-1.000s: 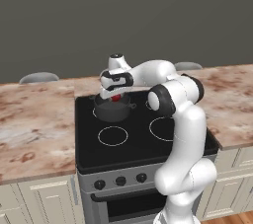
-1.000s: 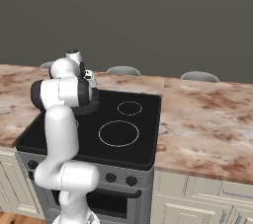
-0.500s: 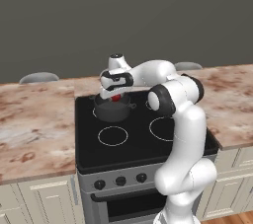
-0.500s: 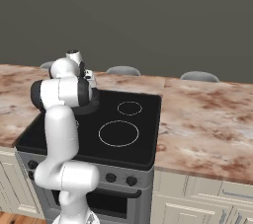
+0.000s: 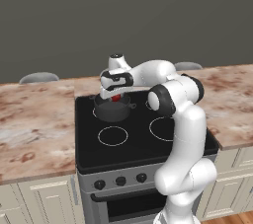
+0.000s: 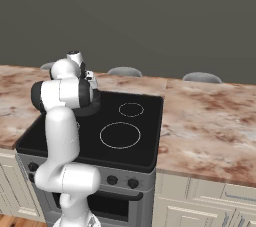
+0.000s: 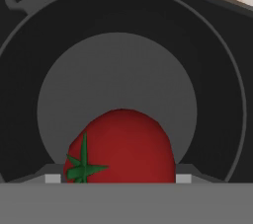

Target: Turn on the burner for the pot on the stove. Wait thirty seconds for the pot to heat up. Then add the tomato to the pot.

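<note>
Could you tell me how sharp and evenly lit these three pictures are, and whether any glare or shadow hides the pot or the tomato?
Left base view: soft, flat light, no glare on the stove; the pot stays readable, the tomato a small red patch. Right base view: same even light, but the arm covers most of the pot. Hand view: close and slightly blurry; the tomato is crisp enough to show its green stem, with no harsh shadow.

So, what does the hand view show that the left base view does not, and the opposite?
The hand view shows the pot's grey inside floor, directly beneath the tomato, and the tomato's green stem. The left base view shows the stove with its white rings and front knobs, the marble counter, and the arm reaching over. Both show the red tomato at the gripper, above the dark pot.
</note>
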Motion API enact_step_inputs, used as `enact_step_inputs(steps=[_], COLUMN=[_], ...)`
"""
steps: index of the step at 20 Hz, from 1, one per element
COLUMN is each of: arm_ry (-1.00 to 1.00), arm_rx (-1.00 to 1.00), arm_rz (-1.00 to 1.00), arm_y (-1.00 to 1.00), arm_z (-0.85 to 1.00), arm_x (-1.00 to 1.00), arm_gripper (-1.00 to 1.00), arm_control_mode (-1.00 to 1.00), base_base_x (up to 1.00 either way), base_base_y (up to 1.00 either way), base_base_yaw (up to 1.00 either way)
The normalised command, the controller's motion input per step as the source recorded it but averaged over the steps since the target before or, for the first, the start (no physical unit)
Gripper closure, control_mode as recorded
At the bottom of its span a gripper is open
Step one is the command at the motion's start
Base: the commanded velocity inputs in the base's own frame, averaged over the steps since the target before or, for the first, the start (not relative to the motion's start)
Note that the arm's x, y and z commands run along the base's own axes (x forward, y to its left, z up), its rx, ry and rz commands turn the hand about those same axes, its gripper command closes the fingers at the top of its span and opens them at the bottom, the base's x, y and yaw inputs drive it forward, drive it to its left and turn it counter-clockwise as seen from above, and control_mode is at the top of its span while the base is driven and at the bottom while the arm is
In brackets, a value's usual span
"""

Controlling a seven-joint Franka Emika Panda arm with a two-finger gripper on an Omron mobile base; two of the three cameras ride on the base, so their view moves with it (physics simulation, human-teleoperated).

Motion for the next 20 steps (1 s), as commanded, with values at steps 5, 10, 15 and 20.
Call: enact_step_inputs(steps=[5,10,15,20], arm_ry=[0.0,0.0,0.0,0.0], arm_rx=[0.0,0.0,0.0,0.0], arm_rz=[0.0,0.0,0.0,0.0], arm_y=[0.0,0.0,0.0,0.0], arm_z=[0.0,0.0,0.0,0.0], arm_x=[0.0,0.0,0.0,0.0], arm_gripper=[1.0,1.0,1.0,1.0], arm_control_mode=[-1.0,-1.0,-1.0,-1.0], base_base_x=[0.0,0.0,0.0,0.0], base_base_y=[0.0,0.0,0.0,0.0], base_base_yaw=[0.0,0.0,0.0,0.0])
